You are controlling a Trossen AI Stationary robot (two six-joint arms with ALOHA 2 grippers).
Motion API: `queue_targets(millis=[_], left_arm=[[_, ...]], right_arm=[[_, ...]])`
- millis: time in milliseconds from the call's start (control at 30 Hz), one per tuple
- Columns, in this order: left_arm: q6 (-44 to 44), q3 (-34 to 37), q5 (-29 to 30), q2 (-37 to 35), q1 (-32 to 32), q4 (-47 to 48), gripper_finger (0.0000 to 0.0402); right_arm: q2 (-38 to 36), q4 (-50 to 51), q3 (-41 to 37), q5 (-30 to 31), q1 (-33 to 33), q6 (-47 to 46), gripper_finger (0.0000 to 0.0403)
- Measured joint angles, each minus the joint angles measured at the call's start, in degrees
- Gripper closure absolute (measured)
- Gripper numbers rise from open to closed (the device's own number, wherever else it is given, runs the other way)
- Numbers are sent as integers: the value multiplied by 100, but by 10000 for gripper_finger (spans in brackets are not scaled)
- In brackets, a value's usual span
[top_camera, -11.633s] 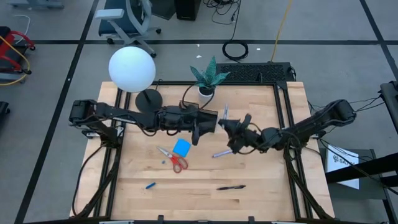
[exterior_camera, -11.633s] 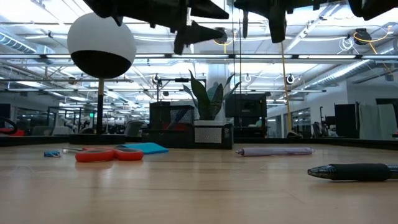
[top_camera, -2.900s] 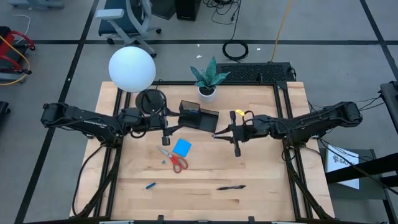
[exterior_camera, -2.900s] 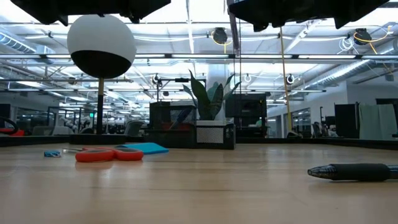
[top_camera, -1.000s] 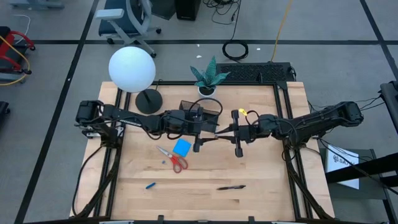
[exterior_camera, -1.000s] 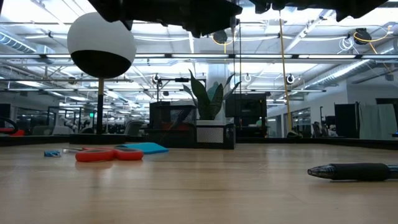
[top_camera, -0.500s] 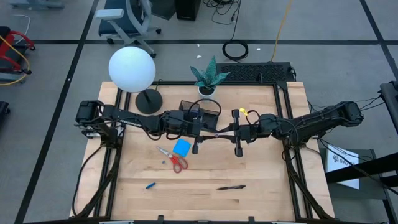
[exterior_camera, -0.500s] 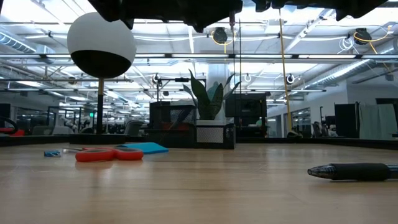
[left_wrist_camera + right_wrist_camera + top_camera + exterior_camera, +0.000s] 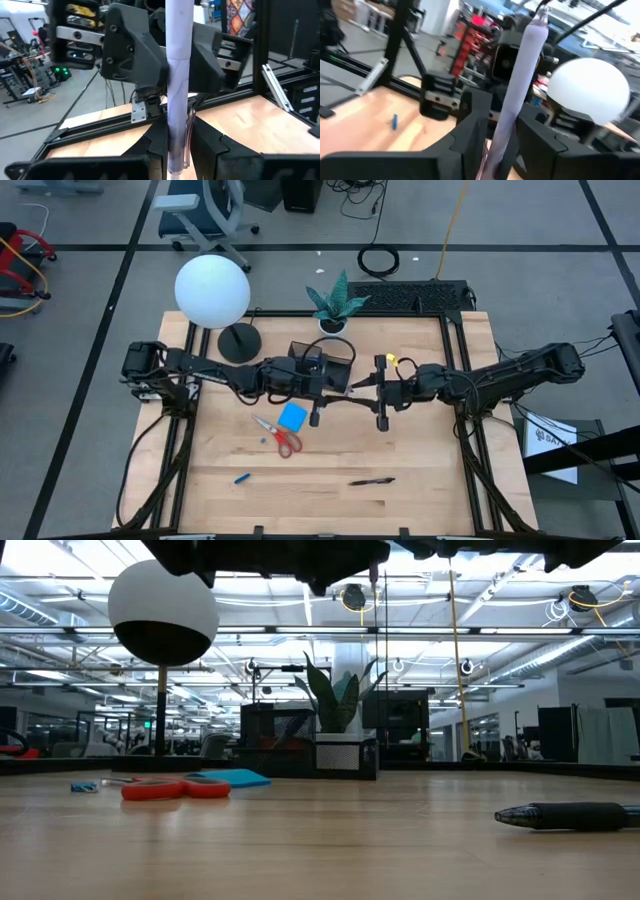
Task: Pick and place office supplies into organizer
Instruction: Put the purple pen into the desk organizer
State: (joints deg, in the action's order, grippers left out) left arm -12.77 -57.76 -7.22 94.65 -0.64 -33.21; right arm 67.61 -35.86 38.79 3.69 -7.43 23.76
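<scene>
A pale grey pen (image 9: 352,388) hangs in the air over the table's middle, between my two grippers. My left gripper (image 9: 338,388) reaches in level from the table's left and is shut on the pen's clip end (image 9: 176,135). My right gripper (image 9: 368,390) faces it from the right and is open, its fingers (image 9: 472,132) standing on either side of the pen. Just beyond the left arm stands the black organizer (image 9: 330,352). Red-handled scissors (image 9: 278,435), a blue note pad (image 9: 292,416), a black pen (image 9: 371,480) and a small blue piece (image 9: 242,477) lie on the table. My left gripper pinches the pen's barrel at its clip end (image 9: 176,135) between its two fingers (image 9: 155,145). The fingers come level from the table's left and lie across the pen. The pen is lifted clear and reaches upward from the fingers. My right gripper: I cannot tell whether its fingers touch the pen.
A white globe lamp (image 9: 212,290) with a round black base (image 9: 238,342) stands at the far left. A potted plant (image 9: 331,320) stands at the far middle. The black pen also lies near the right in the low view (image 9: 565,815).
</scene>
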Motion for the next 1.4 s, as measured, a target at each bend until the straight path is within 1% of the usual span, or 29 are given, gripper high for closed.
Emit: queue_targets(millis=[167,300,400,533,667,767,833,967,1100,1167,1233,1333,1400], left_arm=[[76,0,20,-2,3,-14,344],[411,0,9,-2,68,-15,344],[1080,0,9,-2,189,-53,344],[2295,0,-123,-7,349,-87,344],[3146,0,-508,-7,420,-83,344],[3497,0,-690,-7,409,-85,344],[3603,0,-782,-7,389,-86,344],[3625,0,-754,-7,341,-87,344],[3681,0,-647,-7,244,-85,344],[3696,0,-654,-7,175,-87,344],[3705,0,-662,-7,79,-81,344],[3711,0,-669,-7,-39,9,344],[3735,0,-656,-7,-92,81,344]], right_arm=[[-283,481,0,765,-132,322,273],[-578,808,0,1418,-365,708,273],[-773,997,0,1902,-573,1017,272],[-851,1215,0,2453,-855,1627,271],[-789,1493,0,2964,-1178,2805,270],[-629,1543,0,3670,-1461,3685,270],[-488,1507,0,4196,-1645,4374,270],[-72,1334,0,5162,-1919,5752,270],[345,951,0,5903,-2056,7115,270],[518,516,0,6118,-2049,7904,270],[628,-44,0,6141,-2041,8664,270],[750,-765,0,6020,-2046,9758,268],[767,-1105,0,5869,-2079,10303,268]])
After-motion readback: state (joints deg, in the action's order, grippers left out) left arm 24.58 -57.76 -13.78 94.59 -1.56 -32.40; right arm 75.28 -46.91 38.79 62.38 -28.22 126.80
